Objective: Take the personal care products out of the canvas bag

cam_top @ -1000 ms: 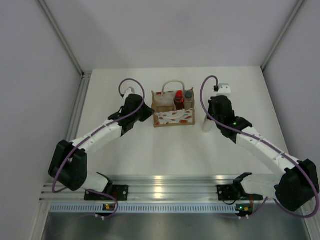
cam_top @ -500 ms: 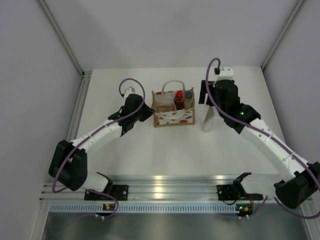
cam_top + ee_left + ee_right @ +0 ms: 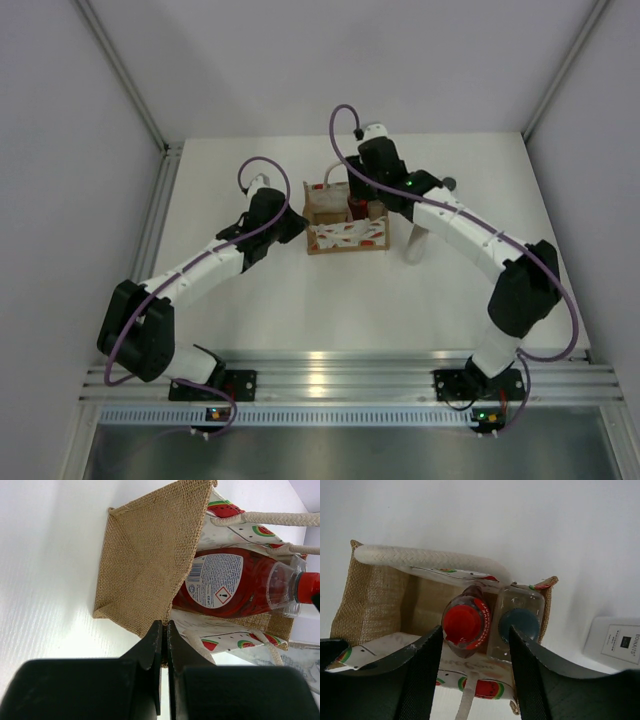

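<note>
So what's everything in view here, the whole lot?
canvas bag: one, tan with white handles and a red-printed front, middle of table
red bottle: one, red with red cap, standing in the bag
squarish bottle: one, clear with grey-blue cap, in the bag beside the red one
white bottle: one, white, upright on the table right of the bag
table: one, white
left gripper: one, black, shut on the bag's left edge
right gripper: one, black, open above the bagged bottles

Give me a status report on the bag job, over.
Left tool shut on bag edge. Right tool open above red bottle, nothing held. Grey-capped bottle beside it in bag. Handle arches close by.
</note>
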`<state>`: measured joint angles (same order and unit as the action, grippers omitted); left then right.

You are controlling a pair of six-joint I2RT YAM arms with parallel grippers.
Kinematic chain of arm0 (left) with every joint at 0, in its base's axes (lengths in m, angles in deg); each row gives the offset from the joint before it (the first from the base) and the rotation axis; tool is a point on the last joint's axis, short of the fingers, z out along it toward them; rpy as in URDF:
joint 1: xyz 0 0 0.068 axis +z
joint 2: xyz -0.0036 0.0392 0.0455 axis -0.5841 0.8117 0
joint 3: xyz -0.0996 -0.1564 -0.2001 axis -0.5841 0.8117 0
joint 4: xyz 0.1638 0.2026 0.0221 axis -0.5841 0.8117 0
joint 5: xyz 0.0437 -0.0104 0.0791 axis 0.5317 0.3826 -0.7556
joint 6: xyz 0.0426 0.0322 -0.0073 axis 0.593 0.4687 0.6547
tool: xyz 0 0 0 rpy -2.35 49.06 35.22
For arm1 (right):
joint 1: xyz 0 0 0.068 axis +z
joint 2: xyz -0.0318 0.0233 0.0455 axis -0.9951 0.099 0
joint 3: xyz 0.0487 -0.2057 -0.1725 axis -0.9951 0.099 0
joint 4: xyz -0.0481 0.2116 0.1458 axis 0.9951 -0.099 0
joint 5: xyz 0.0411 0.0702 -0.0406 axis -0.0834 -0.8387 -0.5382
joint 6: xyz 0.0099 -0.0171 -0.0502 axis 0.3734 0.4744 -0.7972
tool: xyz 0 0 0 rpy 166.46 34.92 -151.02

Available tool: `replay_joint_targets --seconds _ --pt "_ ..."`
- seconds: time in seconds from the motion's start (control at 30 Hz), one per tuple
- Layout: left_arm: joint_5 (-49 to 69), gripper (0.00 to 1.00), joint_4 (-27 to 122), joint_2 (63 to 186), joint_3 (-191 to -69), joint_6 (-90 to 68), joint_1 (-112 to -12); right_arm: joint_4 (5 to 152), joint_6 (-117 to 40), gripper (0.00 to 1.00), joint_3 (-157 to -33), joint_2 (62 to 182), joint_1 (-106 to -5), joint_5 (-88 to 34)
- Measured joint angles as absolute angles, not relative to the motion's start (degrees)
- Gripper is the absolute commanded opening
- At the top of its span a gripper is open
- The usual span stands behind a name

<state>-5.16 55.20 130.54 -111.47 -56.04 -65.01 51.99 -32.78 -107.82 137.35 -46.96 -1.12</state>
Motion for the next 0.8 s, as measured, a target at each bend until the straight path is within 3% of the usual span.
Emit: replay_joint_targets --seconds 0.6,0.8 --pt "-5.2 0.0 55.2 130.5 -111.5 -55.8 -65.0 49.7 -29.4 0.46 -112.8 146.1 -45.6 1.0" --pt "-5.2 0.0 55.2 130.5 -111.5 -55.6 -65.0 50.0 -27.4 0.53 -113.0 147.6 -44.6 3.4"
